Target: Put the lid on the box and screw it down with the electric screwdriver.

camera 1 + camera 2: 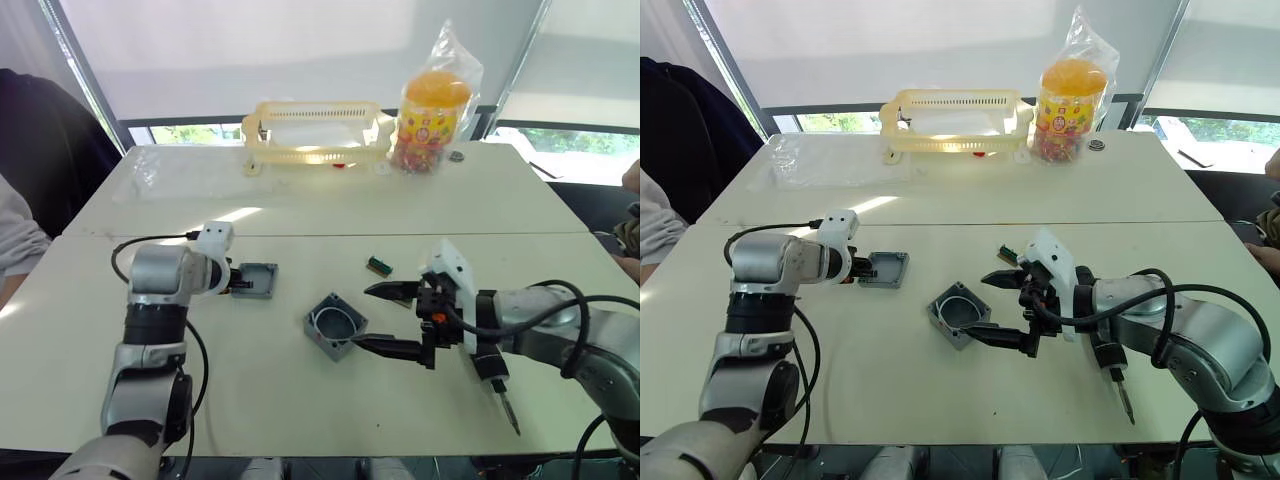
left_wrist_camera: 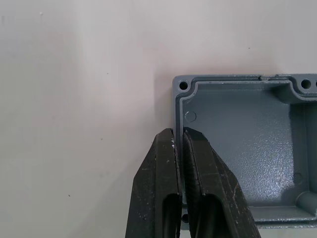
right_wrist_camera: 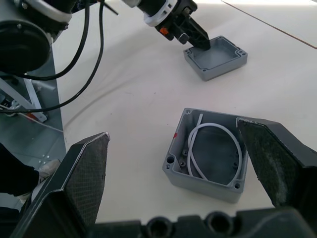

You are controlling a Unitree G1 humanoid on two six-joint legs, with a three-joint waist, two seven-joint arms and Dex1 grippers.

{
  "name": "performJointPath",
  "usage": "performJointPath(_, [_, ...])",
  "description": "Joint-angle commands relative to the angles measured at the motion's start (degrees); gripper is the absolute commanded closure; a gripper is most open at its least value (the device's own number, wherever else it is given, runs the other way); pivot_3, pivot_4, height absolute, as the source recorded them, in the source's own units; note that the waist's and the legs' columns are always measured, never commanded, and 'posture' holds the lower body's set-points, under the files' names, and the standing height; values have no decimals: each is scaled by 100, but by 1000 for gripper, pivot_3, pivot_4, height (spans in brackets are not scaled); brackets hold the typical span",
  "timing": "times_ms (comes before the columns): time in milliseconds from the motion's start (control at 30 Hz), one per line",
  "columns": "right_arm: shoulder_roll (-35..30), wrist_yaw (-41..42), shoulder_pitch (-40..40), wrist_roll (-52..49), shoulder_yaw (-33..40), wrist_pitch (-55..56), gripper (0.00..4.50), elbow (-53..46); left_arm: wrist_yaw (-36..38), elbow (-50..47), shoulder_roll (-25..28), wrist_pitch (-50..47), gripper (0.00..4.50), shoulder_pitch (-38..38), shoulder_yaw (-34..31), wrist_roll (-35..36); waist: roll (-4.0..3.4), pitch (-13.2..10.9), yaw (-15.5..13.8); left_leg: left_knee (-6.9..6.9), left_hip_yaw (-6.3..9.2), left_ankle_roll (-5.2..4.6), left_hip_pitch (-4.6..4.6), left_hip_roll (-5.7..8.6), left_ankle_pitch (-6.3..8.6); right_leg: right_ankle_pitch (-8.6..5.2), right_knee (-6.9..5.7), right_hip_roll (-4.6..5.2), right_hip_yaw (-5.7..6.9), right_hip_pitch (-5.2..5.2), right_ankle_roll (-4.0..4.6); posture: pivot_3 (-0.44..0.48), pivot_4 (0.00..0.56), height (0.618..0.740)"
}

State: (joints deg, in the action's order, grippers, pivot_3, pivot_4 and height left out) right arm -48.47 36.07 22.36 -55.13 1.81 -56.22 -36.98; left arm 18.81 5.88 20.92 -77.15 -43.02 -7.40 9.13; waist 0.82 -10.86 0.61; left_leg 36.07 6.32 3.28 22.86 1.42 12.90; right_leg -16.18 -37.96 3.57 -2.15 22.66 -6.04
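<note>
The shallow grey lid [image 1: 260, 281] lies hollow side up on the white table, left of centre. My left gripper [image 1: 240, 283] is shut on the lid's left rim; the left wrist view shows both fingers [image 2: 198, 168] clamping that wall. The deep grey box [image 1: 335, 325] with a white wire coil [image 3: 215, 148] inside stands at mid-table, turned cornerwise. My right gripper [image 1: 392, 320] is open just right of the box, higher than it, with nothing between its fingers. The black electric screwdriver [image 1: 497, 385] lies on the table beside my right forearm, its metal bit pointing toward the front edge.
A small green-brown block [image 1: 378, 265] lies behind the right gripper. On the far table are a yellow plastic basket [image 1: 318, 130], a bagged orange-lidded snack jar [image 1: 432, 110] and a crumpled clear bag [image 1: 140, 170]. A person's sleeve [image 1: 20, 240] shows at the left edge.
</note>
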Motion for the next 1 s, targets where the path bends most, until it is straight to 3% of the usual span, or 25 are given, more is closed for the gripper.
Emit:
performJointPath(33, [525, -531, 390, -404, 612, 117, 0, 408, 232, -408, 130, 1722, 4462, 204, -228, 108, 5, -4, 3, 0, 0, 3, 2, -4, -2, 1, 0, 0, 0, 3, 2, 0, 150, 740])
performJointPath(200, [1511, -1508, 1200, -256, 703, 138, 0, 1276, 240, 18, -90, 4473, 4462, 89, -968, 445, 10, -7, 0, 0, -1, 26, 53, -11, -16, 9, -2, -1, -2, 60, 11, 0, 150, 740])
performJointPath(333, [1939, -1635, 1599, 78, 417, 236, 0, 1734, 817, 233, -354, 5844, 4462, -50, -981, 857, 10, -7, -17, -3, -8, 26, 60, -2, -16, 12, 1, 7, -2, 66, 6, 0, 150, 740])
performJointPath(533, [2603, -1851, 1982, 585, 327, 585, 0, 2365, 1524, 199, -751, 6718, 4462, -104, -872, 1482, 10, -7, 23, 1, -12, 25, 62, 6, -16, 19, 6, 4, -10, 64, -6, 0, 150, 740])
performJointPath(733, [2923, -1776, 2299, 1088, 186, 894, 0, 2744, 1527, -68, -1035, 6832, 4462, -65, -508, 1576, 9, -8, 50, -2, -10, 23, 61, 1, -16, 19, -1, -5, -10, 71, -6, 0, 150, 740])
performJointPath(1000, [3103, -1635, 2497, 1117, 251, 866, 0, 2725, 1554, -98, -1015, 6895, 4462, 36, -283, 1537, 9, -8, 50, -2, -10, 23, 61, 0, -16, 19, -2, -7, -11, 71, -7, 0, 150, 740])
